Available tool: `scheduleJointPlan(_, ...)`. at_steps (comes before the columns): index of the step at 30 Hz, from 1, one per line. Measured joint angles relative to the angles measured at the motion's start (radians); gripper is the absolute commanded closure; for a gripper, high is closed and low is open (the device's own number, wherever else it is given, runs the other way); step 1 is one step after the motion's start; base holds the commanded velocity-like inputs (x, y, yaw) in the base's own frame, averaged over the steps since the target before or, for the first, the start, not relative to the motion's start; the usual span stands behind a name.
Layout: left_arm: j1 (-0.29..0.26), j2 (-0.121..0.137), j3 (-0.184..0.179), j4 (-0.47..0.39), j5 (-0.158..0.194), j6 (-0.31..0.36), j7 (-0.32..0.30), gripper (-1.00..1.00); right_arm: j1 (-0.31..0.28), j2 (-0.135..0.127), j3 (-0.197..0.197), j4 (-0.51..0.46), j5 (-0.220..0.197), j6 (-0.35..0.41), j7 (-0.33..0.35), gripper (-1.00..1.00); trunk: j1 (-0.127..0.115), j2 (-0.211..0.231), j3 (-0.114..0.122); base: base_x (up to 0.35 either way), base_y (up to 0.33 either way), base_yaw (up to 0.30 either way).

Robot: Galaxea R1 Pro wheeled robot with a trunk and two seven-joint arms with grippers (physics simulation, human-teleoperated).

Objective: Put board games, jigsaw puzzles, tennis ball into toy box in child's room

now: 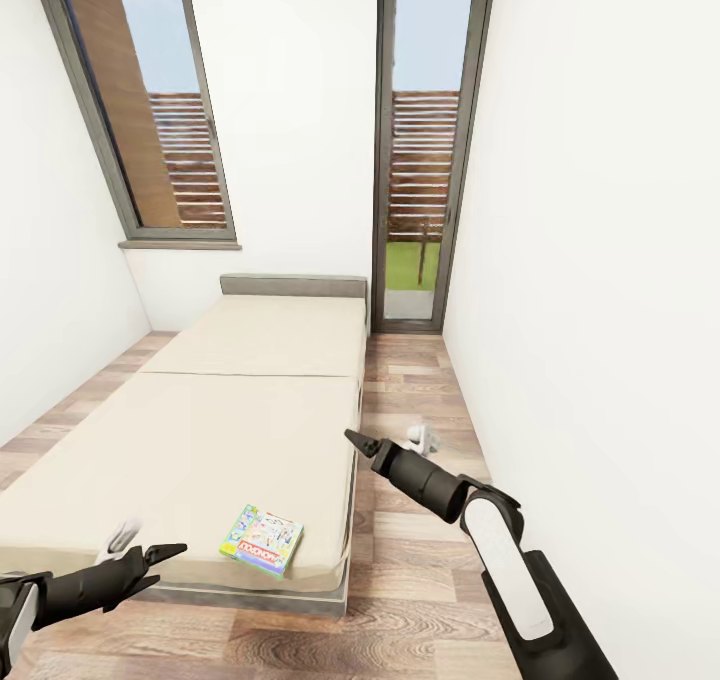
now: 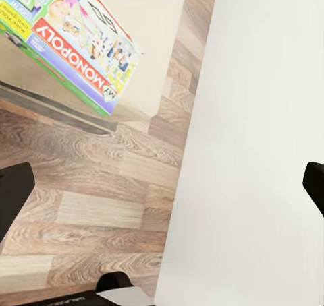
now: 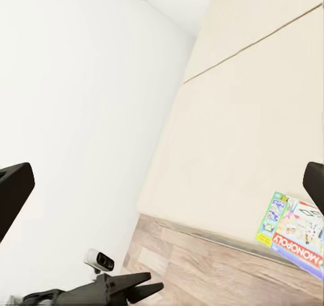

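The Monopoly box point(image 1: 262, 540) lay flat near the bed's point(image 1: 200, 430) foot corner, its long axis skewed, running diagonally toward the headboard. Left end effector point(image 1: 165, 555) hovered just off that edge, right end effector point(image 1: 360, 443) over the floor; both were spread wide, empty.

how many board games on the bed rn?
1. A green-edged Monopoly board game lies flat near the foot corner of the bed, between the two claws. No second game shows on the mattress in view.
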Motion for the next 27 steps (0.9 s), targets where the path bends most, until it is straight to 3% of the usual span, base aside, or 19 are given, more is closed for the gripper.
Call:
scheduleJointPlan(9, 0.0, -0.003, 0.0, 0.001, -0.001, -0.003, 0.002, -1.0, 0.0, 0.006, -0.006, 0.082, 0.002, -0.004, -0.001, -1.0, 0.035, -0.063, -0.028, 0.0, 0.0, 0.0)
scheduleJointPlan(14, 0.0, -0.004, -0.001, 0.002, -0.002, -0.004, 0.003, -1.0, -0.006, 0.0, -0.007, 0.146, 0.002, -0.048, -0.001, -1.0, 0.054, -0.098, -0.044, 0.0, 0.0, 0.0)
scheduleJointPlan(27, 0.0, -0.006, -0.001, 0.02, 0.0, -0.009, 0.001, -1.0, -0.008, -0.006, -0.007, 0.163, 0.001, -0.091, -0.001, -1.0, 0.104, -0.189, -0.085, 0.0, 0.0, 0.0)
